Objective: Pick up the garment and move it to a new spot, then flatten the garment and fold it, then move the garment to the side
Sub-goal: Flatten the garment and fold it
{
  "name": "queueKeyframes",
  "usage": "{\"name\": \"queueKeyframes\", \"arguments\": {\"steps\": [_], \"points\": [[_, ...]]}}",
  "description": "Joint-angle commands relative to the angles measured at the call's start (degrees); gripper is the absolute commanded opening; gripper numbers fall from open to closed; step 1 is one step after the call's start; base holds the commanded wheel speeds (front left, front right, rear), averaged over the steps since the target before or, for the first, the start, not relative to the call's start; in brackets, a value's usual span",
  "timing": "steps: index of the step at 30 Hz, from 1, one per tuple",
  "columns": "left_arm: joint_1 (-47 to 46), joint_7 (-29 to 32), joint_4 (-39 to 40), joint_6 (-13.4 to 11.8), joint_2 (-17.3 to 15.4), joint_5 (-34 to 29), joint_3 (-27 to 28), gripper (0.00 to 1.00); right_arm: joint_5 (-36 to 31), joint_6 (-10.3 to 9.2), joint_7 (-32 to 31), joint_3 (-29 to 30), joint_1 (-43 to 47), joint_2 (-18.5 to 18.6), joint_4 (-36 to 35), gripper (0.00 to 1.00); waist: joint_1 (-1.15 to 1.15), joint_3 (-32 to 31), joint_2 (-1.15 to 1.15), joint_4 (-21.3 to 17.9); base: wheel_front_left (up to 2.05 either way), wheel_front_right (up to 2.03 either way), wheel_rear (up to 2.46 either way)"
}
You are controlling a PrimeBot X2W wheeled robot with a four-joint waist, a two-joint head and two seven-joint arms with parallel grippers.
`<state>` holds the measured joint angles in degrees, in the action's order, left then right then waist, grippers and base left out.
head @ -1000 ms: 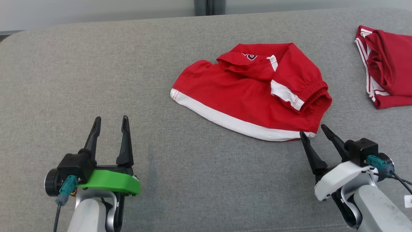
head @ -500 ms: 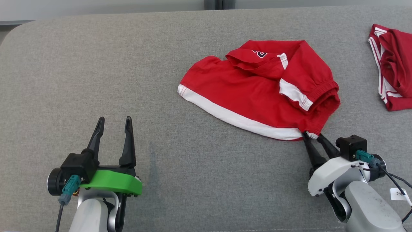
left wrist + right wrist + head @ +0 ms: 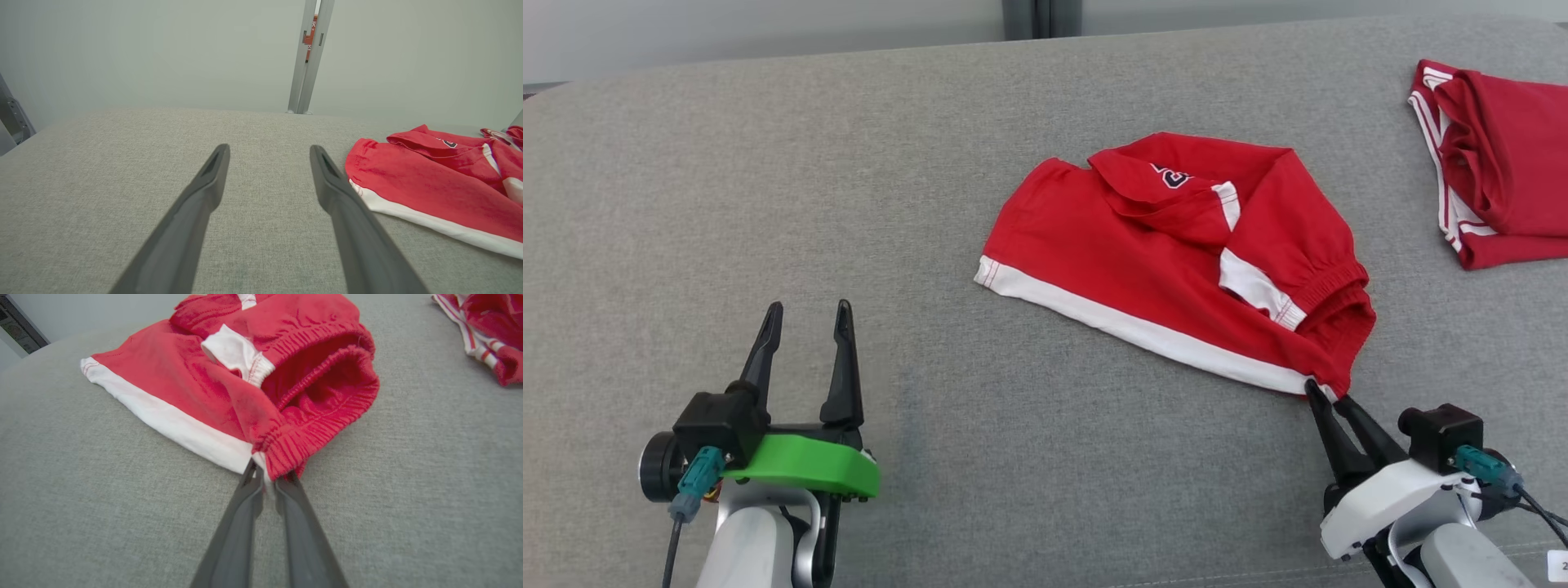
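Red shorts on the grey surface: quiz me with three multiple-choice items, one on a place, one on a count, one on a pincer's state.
1. Where does the right pincer meet the red shorts?
A) the near corner of the waistband
B) the far leg hem
C) the printed logo

2. How many red garments lie on the grey surface?
A) one
B) two
C) three

3. How is the left pincer?
A) open, holding nothing
B) shut on the shorts
C) shut on nothing

Answers: 1 A, its fingers pinch that corner in the right wrist view. 2 B, a second red garment lies at the far right. 3 A, its fingers stand apart above the grey surface.
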<state>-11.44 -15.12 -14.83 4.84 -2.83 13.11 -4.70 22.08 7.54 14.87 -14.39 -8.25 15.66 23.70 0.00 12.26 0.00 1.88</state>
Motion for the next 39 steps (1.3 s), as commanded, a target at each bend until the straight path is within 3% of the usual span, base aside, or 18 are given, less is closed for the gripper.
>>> {"name": "queueKeyframes", "arguments": {"steps": [1,7,18,32,33,34,35,36,39], "points": [[0.22,0.01,-0.11,0.21,-0.13,-0.45,0.02,1.0,0.67,-0.12,-0.11,0.66,0.4,0.46,-0.94,1.0,0.0,0.21,0.0,-1.16,0.0,0.0,0.0],[-2.1,0.01,-1.81,1.01,-0.27,-1.88,-0.7,1.0,-0.07,-0.11,0.15,3.48,0.98,-1.23,-5.5,1.0,0.0,1.01,0.0,-3.08,0.0,0.0,0.0],[-10.67,0.0,-10.56,2.42,-4.06,-4.24,-3.68,1.0,-4.29,-0.1,0.33,7.81,2.11,-6.16,-15.71,1.0,0.0,4.71,0.0,-9.71,0.0,0.0,0.0],[-19.84,0.0,-26.14,2.67,-5.83,-1.74,-10.55,1.0,-6.83,-0.1,0.35,8.32,1.3,-8.66,-18.68,1.0,0.0,7.32,0.0,-13.91,0.0,0.0,0.0],[-20.03,0.01,-27.2,2.67,-5.66,-1.3,-11.18,0.97,-6.82,-0.1,0.35,8.4,1.38,-8.66,-18.69,1.0,0.0,7.28,0.0,-13.88,0.0,0.0,0.0],[-20.6,0.0,-28.0,2.68,-5.67,-0.85,-11.94,0.38,-6.86,-0.11,0.35,8.51,1.51,-8.69,-18.72,1.0,0.0,7.22,0.0,-13.81,0.0,0.0,0.0],[-21.14,0.01,-28.53,2.68,-5.71,-0.47,-12.35,0.25,-6.96,-0.1,0.35,8.62,1.57,-8.7,-18.72,1.0,0.0,7.17,0.0,-13.7,0.0,0.0,0.0],[-21.46,0.01,-29.12,2.67,-5.59,-0.13,-12.96,0.0,-7.1,-0.11,0.35,8.75,1.63,-8.67,-18.73,1.0,0.0,7.05,0.0,-13.48,0.0,0.0,0.0],[-21.96,0.0,-28.84,2.68,-5.33,1.02,-13.44,0.0,-7.25,-0.1,0.35,8.95,1.8,-8.53,-18.78,1.0,0.0,6.42,0.0,-12.61,0.0,0.0,0.0]]}}
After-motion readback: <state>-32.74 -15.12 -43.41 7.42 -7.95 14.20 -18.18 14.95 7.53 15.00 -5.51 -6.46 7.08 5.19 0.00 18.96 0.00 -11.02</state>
